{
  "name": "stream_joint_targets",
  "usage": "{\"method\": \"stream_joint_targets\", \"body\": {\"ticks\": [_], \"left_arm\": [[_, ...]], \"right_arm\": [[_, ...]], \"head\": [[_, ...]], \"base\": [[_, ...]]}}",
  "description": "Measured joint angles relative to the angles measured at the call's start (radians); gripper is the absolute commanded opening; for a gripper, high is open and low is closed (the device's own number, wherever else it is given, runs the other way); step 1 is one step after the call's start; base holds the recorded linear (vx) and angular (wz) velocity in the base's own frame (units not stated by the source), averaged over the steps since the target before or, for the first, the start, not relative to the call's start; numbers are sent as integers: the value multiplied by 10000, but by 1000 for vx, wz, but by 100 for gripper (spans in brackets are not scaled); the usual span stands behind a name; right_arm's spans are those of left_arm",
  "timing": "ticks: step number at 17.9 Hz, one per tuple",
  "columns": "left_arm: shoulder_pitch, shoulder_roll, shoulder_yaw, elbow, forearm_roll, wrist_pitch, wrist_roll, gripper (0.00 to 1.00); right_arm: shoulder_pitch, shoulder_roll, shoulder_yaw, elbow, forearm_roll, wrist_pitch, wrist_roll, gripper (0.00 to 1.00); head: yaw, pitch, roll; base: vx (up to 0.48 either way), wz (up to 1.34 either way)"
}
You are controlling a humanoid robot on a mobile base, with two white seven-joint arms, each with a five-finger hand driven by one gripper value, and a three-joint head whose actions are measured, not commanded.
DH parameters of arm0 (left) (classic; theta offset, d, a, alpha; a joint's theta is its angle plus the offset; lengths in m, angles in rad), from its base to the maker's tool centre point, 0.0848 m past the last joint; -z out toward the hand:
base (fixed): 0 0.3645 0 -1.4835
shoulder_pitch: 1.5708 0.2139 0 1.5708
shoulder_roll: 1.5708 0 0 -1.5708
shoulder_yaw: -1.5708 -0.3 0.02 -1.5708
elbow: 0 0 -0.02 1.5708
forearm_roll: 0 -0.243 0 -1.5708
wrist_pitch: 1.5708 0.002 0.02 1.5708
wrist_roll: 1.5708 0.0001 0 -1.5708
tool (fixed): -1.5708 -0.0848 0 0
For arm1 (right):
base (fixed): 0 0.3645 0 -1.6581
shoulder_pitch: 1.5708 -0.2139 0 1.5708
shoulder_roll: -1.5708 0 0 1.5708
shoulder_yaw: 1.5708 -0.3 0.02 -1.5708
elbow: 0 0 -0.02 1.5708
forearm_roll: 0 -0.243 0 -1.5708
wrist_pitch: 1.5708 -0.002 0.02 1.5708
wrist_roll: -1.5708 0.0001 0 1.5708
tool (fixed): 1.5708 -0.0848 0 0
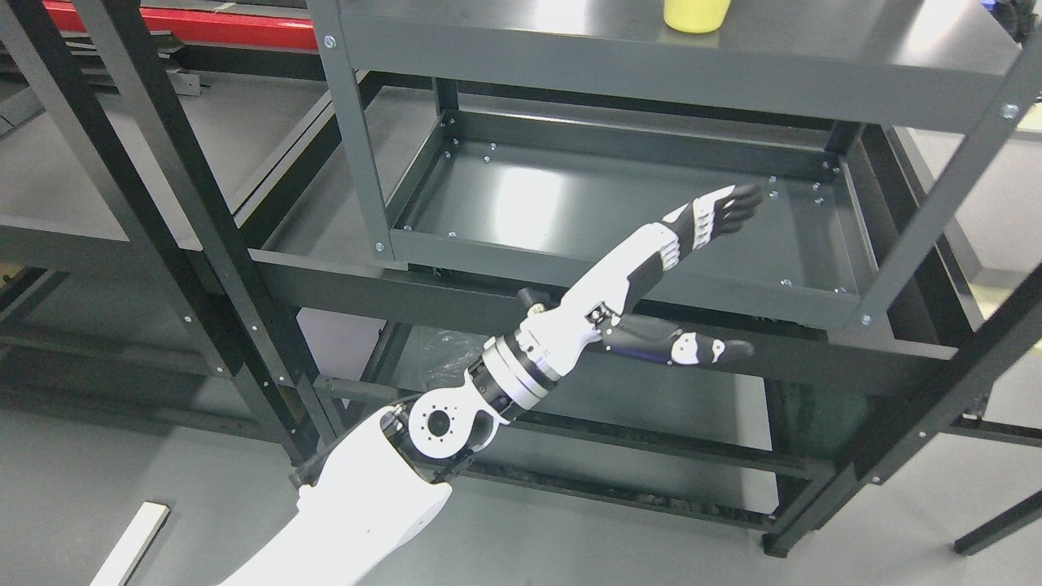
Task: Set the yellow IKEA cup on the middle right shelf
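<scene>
**Left robot hand open and empty, yellow cup on the shelf above**

Nearest to you, at the bottom of the frame left of centre, the white left arm [366, 505] rises from the lower edge and slants up toward the right. Follow it past the round wrist joint and you reach the left robot hand [676, 268], which sits a little right of the frame's centre. Its fingers [720, 210] are stretched out straight, pointing to the upper right, and the thumb [692, 348] is splayed off to the right below them. The robot hand holds nothing.

Behind the robot hand you see the grey metal shelving unit [936, 212]. The fingers lie in front of the lower shelf tray [570, 195], a bare recessed tray in the middle of the frame; you cannot tell from this view whether they touch it.

Farther off, at the top edge right of centre, the yellow cup [697, 15] stands on the upper shelf [814, 57], with only its lower part in the frame. It is well apart from the robot hand, up and slightly left of the fingertips.

To the left, a darker rack of black uprights [163, 163] crosses the frame diagonally, and a red bar [203, 24] shows at the upper left. The right arm does not show.
</scene>
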Motion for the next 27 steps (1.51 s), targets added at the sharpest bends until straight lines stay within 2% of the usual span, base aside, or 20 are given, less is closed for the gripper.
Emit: {"method": "stream_joint_targets", "body": {"ticks": [4, 9, 12, 16, 19, 23, 27], "left_arm": [[579, -88, 917, 1017, -64, 1065, 11, 99], [1288, -153, 2637, 1794, -730, 2068, 17, 99], [1889, -146, 3574, 1794, -1029, 2519, 25, 99], [2755, -128, 4936, 1222, -1243, 3642, -14, 99], [3944, -159, 5441, 491, -1336, 3638, -43, 99], [5089, -288, 5883, -268, -1563, 2189, -44, 99], [5647, -480, 6404, -802, -1698, 1790, -18, 99]], "right_arm": [[0, 0, 0, 0, 0, 0, 0, 99], [4, 0, 0, 0, 0, 0, 0, 99], [-4, 0, 0, -2, 0, -1, 0, 99], [-5, 0, 0, -2, 0, -1, 0, 99], [-5, 0, 0, -2, 0, -1, 0, 99], [-3, 0, 0, -2, 0, -1, 0, 99], [-2, 0, 0, -1, 0, -1, 0, 99]], "head": [[0, 0, 0], [0, 0, 0], [0, 0, 0], [0, 0, 0], [0, 0, 0], [0, 0, 0], [0, 0, 0]], "base": [[-153, -110], [-121, -99], [-43, 32], [-19, -49], [-8, 7], [-3, 0], [0, 0]]}}
